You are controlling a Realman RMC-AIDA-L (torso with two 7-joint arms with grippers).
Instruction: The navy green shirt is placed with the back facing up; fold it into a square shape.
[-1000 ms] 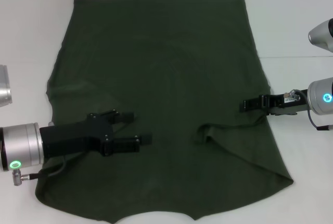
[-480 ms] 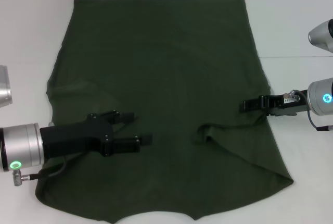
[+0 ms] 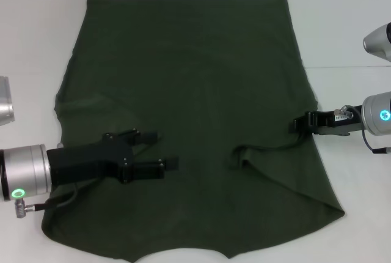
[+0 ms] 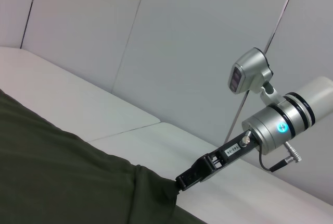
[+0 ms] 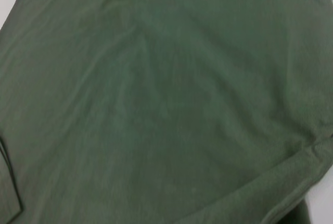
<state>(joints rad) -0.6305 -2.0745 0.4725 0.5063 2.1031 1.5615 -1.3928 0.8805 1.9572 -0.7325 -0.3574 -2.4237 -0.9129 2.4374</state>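
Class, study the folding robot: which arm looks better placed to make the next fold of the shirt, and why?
Probably the right. The right gripper is at the navy green shirt's side edge, where cloth bunches toward it, so it may already have hold. The left gripper is open over the flat middle, holding nothing.

So the only other stuff here is the white table [image 3: 354, 24], bare surface showing along the top edge, down the left side and over the whole right side of the head view. There's a thin seam line [image 3: 348, 67] running across it at the right, about a third of the way down. In the left wrist view the same tabletop [image 4: 78, 104] stretches off to pale grey wall panels [image 4: 171, 41] filling the upper part of the frame, split by dark narrow joints [image 4: 132, 31] running diagonally.
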